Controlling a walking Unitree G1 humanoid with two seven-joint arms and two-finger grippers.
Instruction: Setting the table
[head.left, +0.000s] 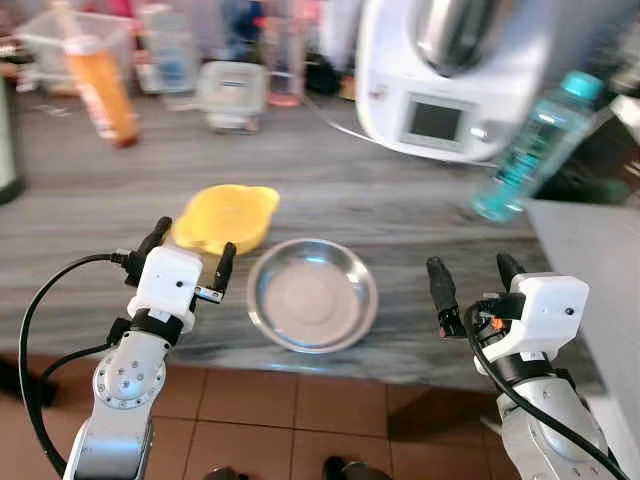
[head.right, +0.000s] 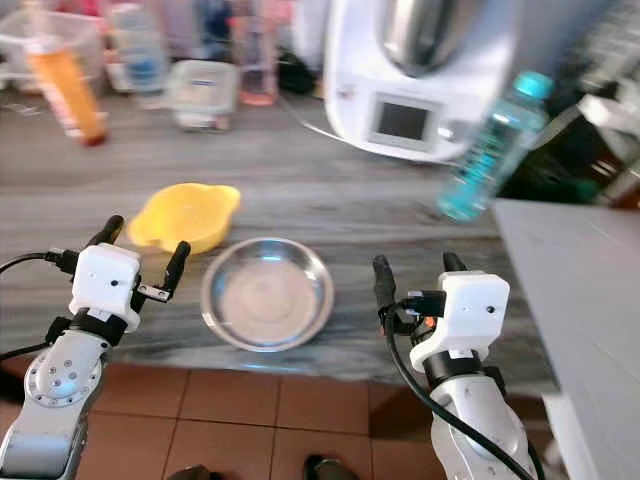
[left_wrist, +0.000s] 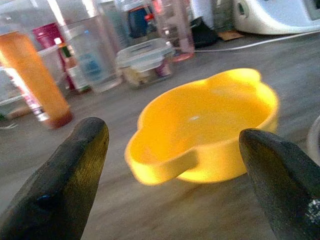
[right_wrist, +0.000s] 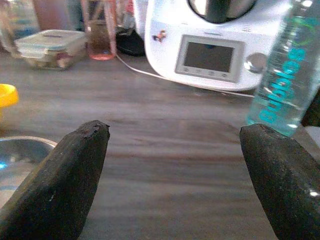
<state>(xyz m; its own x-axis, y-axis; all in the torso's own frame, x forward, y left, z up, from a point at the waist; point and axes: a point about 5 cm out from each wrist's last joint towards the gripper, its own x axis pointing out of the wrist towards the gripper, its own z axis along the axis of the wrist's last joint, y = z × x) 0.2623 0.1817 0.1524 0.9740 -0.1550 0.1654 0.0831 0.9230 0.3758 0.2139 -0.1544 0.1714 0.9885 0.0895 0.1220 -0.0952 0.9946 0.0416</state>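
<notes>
Grey wood-grain desk (head.left: 400, 215) in a kitchen, cluttered along the back, and I'm standing right at its front edge. My left hand (head.left: 188, 252) hangs released, fingers spread wide, just short of the yellow bowl (head.left: 226, 217); in the left wrist view the bowl sits straight ahead between the fingertips, one flat handle tab pointing back at me. The bowl looks to have its tabs on opposite sides, so I judge its long axis runs roughly along my approach line, near to far. Just beside it, toward my right, lies the steel bowl (head.left: 312, 294), upright and empty, close to the desk edge. My right hand (head.left: 470, 282) is also released, over bare desk, with a blue water bottle (head.left: 535, 145) and a white kitchen machine (head.left: 440, 75) well beyond. Left arm is clearly nearer the yellow bowl; I'd reach forward and close on that near tab.
</notes>
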